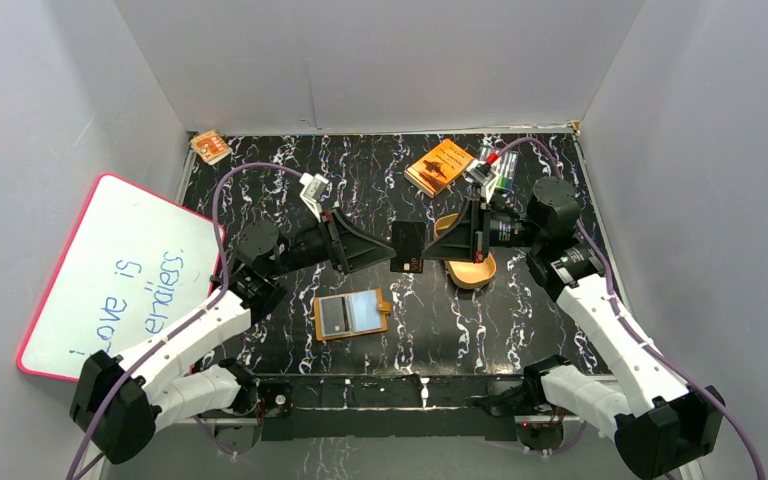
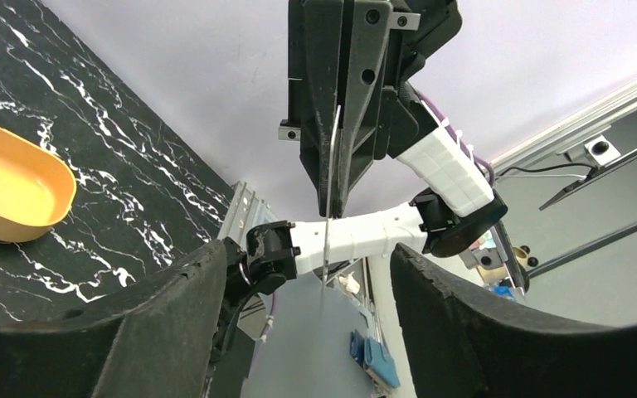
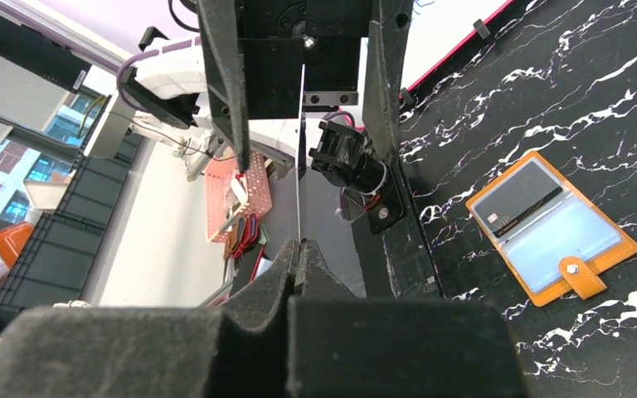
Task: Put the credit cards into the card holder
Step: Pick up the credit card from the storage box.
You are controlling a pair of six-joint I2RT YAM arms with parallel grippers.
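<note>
The card holder lies open on the black marbled table, a grey card in its left half and an empty pale blue sleeve in its right. It also shows in the right wrist view. My right gripper is shut on a dark credit card and holds it in the air, seen edge-on in the right wrist view. My left gripper is open, its fingers on either side of the card's free end without touching it.
A gold oval tray lies under the right gripper. An orange book and a pack of marker pens sit at the back right. A whiteboard leans at the left. A small orange item lies in the back left corner.
</note>
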